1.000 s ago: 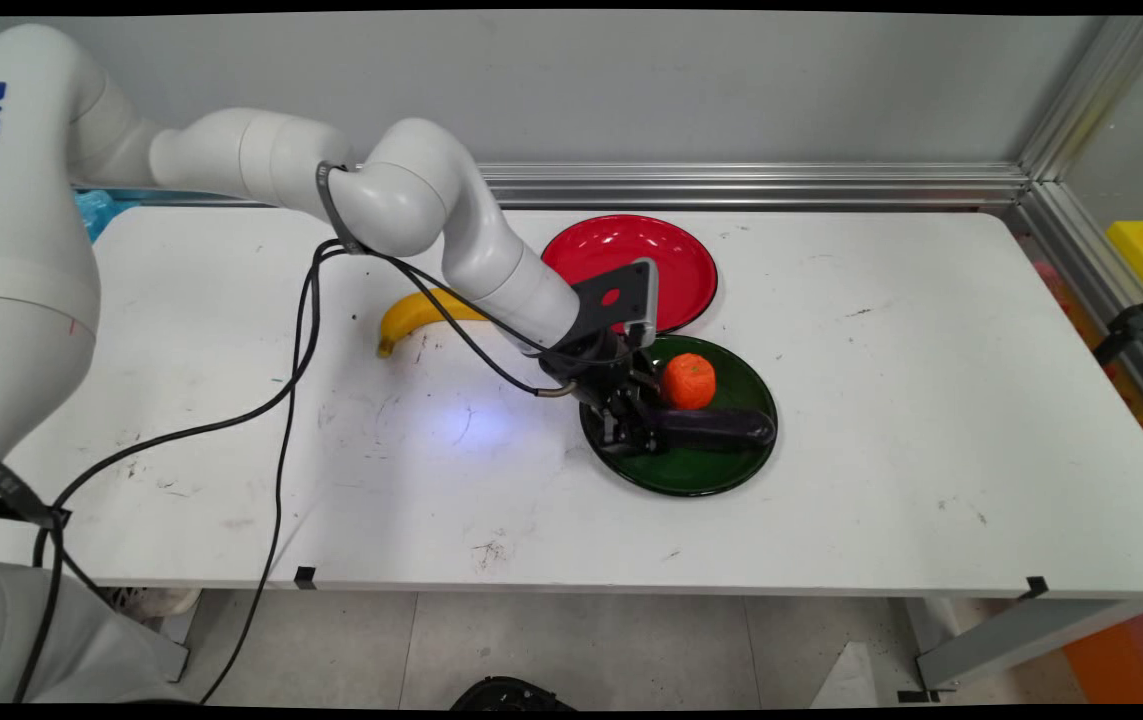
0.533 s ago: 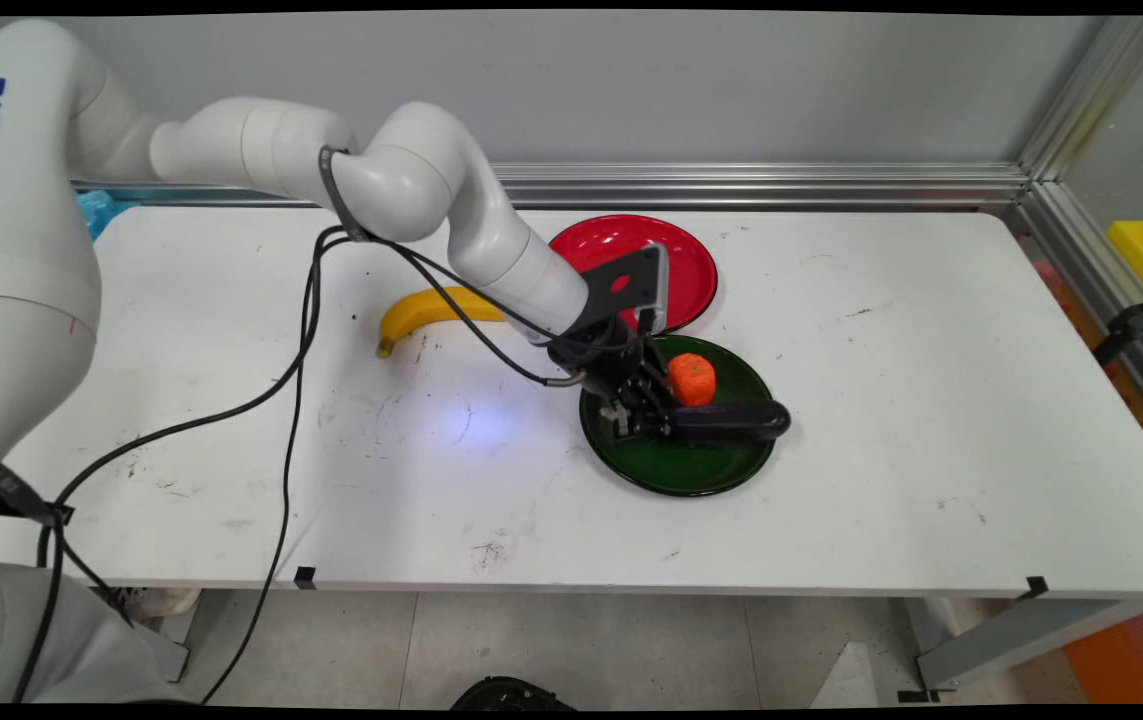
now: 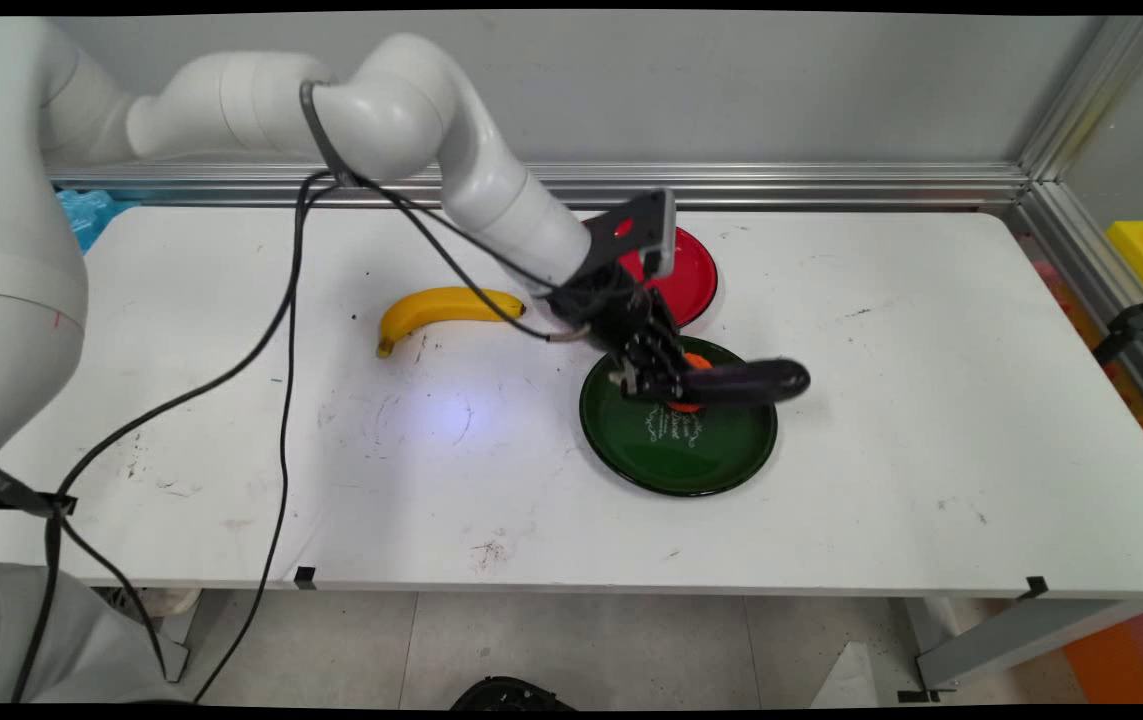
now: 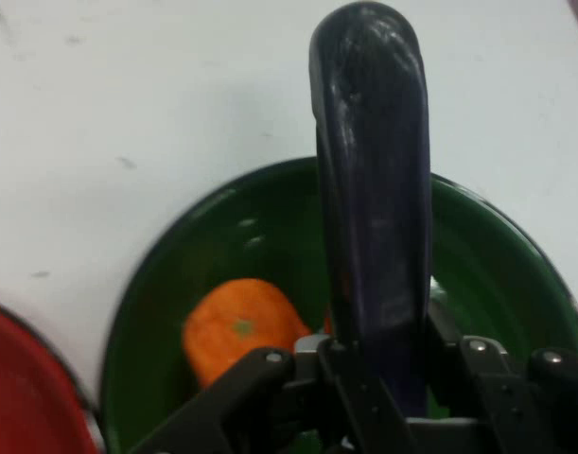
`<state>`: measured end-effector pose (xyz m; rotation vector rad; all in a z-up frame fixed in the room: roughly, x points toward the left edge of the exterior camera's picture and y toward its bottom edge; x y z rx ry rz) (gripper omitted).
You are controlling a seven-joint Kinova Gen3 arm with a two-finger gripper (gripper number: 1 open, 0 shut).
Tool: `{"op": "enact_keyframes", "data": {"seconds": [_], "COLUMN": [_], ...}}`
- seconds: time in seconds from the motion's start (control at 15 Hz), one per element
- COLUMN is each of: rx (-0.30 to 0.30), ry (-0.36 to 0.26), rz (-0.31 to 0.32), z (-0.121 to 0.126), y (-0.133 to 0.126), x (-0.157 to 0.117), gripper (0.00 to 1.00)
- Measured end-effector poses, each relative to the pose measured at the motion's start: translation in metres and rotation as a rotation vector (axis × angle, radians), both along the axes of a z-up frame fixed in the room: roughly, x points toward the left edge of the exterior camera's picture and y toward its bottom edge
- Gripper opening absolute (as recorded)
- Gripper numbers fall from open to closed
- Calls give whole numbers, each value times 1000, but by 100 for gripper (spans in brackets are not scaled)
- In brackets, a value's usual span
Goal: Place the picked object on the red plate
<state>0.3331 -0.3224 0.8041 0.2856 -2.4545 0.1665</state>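
The claw [image 3: 653, 382] is closed on 1 end of a dark purple eggplant [image 3: 746, 381], its 2 fingers [image 4: 350, 383] pressed against the sides of it. The eggplant hangs clear of the green plate [image 3: 721, 460], roughly level, its free end pointing toward the desk's right side and reaching past the plate's far right rim. In the hand view the eggplant [image 4: 374, 189] runs straight up from the claw [image 4: 383, 378]. An orange [image 4: 241, 331] lies on the green plate [image 4: 497, 274], under the claw and partly hidden by it. A red plate [image 3: 686, 275] sits just behind the green one on the white desk [image 3: 931, 400], their rims close. A banana [image 3: 436, 308] lies well apart to the left.
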Motion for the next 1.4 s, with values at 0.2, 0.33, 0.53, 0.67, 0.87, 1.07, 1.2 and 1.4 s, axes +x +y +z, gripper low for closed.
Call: {"op": "enact_keyframes", "data": {"seconds": [0.2, 0.33, 0.53, 0.67, 0.87, 1.07, 1.2, 1.4], "rx": [-19, -34, -63, -82, -121, -152, -168, -187], "ry": [-5, -13, -35, -52, -88, -116, -133, -153], "rz": [7, 10, 15, 18, 25, 32, 37, 43], "z": [13, 19, 23, 24, 21, 15, 9, 1], "y": [-12, -20, -35, -45, -68, -88, -101, -118], "x": [9, 16, 31, 40, 61, 76, 87, 98], "gripper": [0, 0, 0, 0, 0, 0, 0, 0]}}
